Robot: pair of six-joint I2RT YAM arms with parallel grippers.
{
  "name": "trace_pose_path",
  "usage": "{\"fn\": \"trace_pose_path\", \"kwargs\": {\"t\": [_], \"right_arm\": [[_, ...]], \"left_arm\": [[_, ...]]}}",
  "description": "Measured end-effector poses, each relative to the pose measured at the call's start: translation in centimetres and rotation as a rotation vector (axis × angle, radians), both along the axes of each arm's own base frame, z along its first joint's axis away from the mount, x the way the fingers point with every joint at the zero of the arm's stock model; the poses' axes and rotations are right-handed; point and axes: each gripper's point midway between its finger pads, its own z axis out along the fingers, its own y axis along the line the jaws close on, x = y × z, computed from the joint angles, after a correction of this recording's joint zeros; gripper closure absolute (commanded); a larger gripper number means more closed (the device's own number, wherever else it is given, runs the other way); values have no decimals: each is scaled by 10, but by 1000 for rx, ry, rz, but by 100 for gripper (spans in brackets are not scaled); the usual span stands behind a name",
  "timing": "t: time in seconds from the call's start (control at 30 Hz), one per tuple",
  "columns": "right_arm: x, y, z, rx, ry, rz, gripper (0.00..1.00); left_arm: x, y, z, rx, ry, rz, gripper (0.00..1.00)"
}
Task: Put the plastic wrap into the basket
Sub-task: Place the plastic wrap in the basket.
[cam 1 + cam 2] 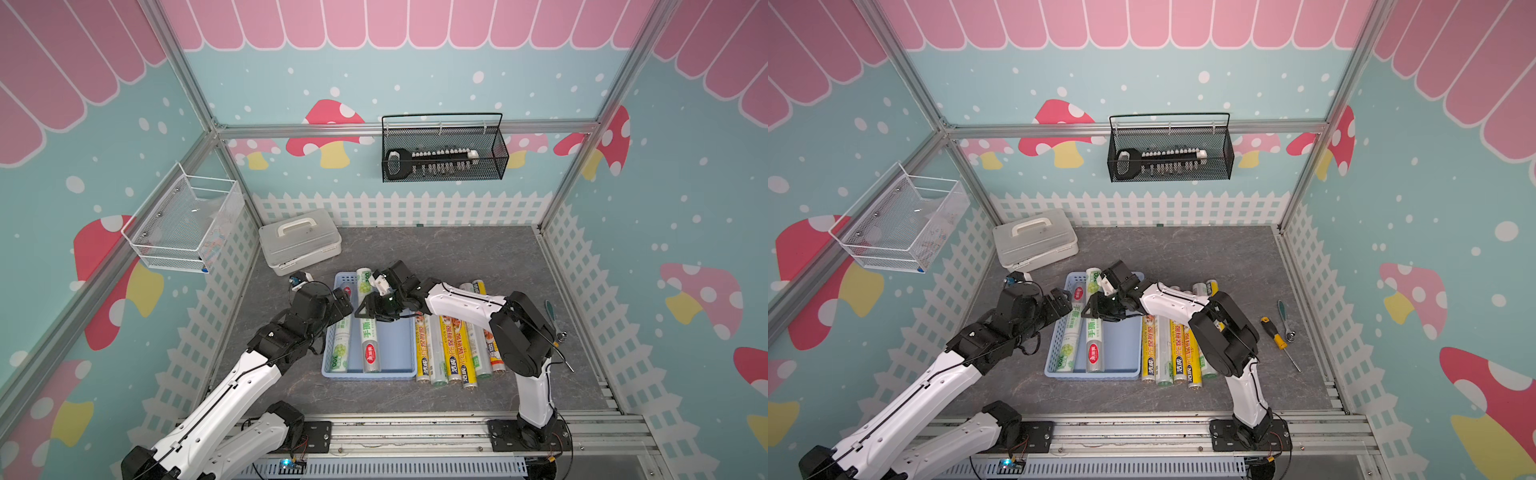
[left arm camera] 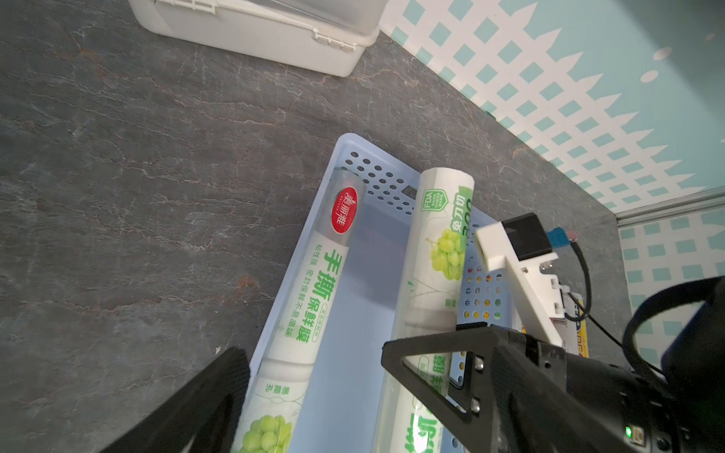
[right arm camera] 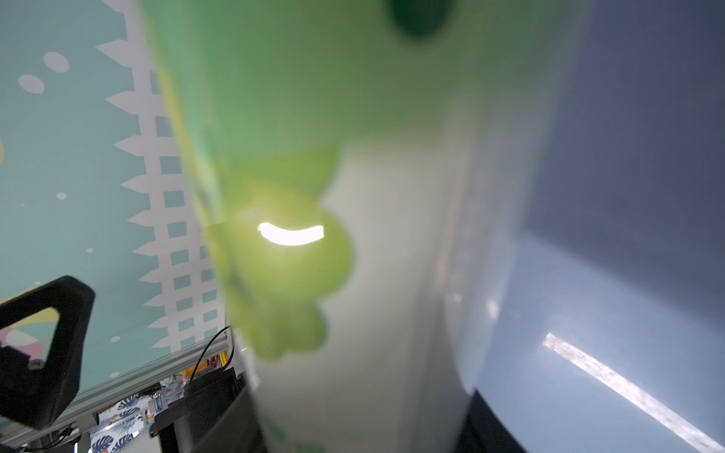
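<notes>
In both top views my floor is crowded. A white lidded box sits at 10 o'clock from the basket. A black wire basket with a tool set hangs on the back wall at 12, and a white wire basket hangs on the side wall at 9. In a top view a screwdriver and wrench lie well out at 3. The loose rolls of plastic wrap lie in a row just beside the basket's 3 o'clock wall, their far halves hidden under my right arm. My right gripper is narrow, closed across the middle of the held roll, which runs lengthwise in the basket with its 12 o'clock end over the far rim. My left gripper hovers over the basket's 9 o'clock wall, above the lying roll. It stands wide open. In the left wrist view the lying roll rests flat along one basket wall, and the held roll rises above the holed end wall. A right finger crosses in front of the held roll. In the right wrist view the held roll is a blur against the basket floor.
</notes>
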Motion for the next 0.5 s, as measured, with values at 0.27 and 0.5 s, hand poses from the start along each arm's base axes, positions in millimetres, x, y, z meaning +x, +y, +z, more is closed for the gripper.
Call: {"fn": "trace_pose_path", "kwargs": {"t": [0.27,0.5], "right_arm": [[12,5,-14,-54,35,-40,83],[10,2,-31,-102,89,-64,80]], "left_arm": [[-1,-2,-5,-8,20,-8,1],[-1,-3,-7,-7,29,-8,1]]}}
